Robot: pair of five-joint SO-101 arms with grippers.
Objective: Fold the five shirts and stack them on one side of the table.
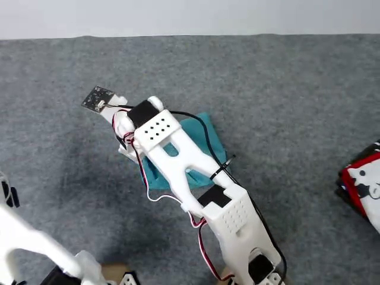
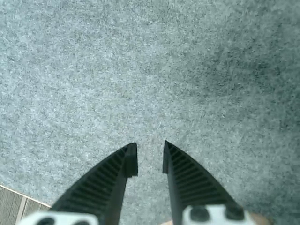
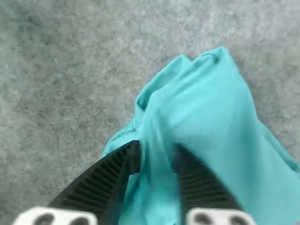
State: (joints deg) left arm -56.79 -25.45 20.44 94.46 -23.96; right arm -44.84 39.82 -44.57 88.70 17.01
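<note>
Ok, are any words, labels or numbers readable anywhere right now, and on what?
No readable text anywhere.
Teal shirt: plain, no print.
Red and white cloth at far right: a picture print, no letters legible.
Small circuit board: markings too small to read.

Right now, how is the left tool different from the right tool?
The left tool is empty, while the right tool pinches the teal shirt. The left tool hangs over the bare gray table; the right tool sits over the shirt. Both are black and ribbed.
</note>
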